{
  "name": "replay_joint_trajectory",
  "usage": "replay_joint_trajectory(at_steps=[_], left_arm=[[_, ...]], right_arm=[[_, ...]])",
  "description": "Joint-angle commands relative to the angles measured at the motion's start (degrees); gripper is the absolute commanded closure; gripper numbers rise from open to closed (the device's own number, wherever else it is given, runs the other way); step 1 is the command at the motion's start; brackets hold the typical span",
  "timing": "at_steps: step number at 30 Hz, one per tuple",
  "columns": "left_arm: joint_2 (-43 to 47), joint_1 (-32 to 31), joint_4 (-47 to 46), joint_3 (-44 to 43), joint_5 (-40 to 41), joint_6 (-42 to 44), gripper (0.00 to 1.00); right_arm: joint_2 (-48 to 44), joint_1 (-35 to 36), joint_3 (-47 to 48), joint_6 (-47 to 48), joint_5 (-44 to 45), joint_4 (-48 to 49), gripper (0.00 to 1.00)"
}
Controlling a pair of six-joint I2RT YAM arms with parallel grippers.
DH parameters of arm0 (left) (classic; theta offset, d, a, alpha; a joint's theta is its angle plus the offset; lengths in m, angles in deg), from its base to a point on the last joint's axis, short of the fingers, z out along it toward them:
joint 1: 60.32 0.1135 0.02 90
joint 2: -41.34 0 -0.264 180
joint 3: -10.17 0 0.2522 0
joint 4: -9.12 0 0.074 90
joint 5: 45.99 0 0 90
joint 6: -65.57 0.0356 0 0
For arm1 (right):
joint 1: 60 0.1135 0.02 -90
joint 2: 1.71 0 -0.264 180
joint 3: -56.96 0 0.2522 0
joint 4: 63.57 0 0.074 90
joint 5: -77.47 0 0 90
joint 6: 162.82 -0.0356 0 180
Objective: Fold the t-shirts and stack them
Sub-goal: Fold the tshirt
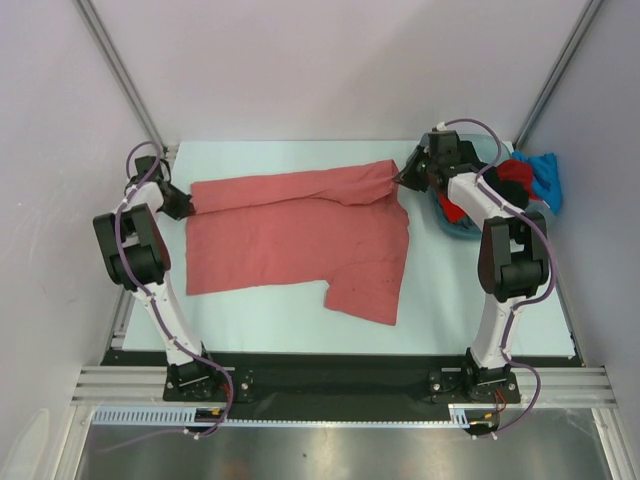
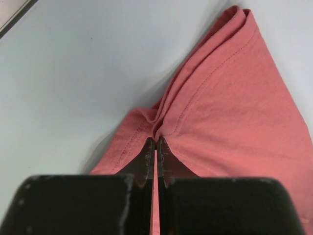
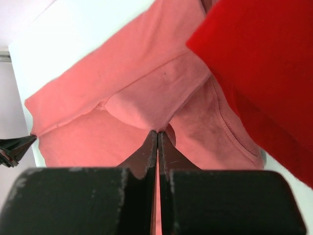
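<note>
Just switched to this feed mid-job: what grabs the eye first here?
A salmon-red t-shirt lies spread across the middle of the table, its far edge stretched between the two arms. The left gripper is shut on its left end, the right gripper on its right end. At the far right, a basin holds a heap of red, black and blue shirts.

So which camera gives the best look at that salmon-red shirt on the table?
The top external view: it shows the whole salmon-red shirt spread on the table, held at both ends. The left wrist view shows only the bunched fold in the left hand; the right wrist view, the fold in the right hand.
</note>
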Motion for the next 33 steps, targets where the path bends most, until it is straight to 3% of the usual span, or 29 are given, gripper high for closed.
replay_joint_trajectory(at_steps=[1, 33], left_arm=[[-0.45, 1.07, 0.63, -1.74, 1.58, 1.83, 1.00], [-1.94, 2.57, 1.07, -4.99, 2.02, 1.21, 1.00]], right_arm=[[-2.37, 0.59, -0.54, 1.33, 1.33, -1.64, 1.00], [-4.65, 2.08, -2.38, 2.56, 3.88, -4.27, 1.00]])
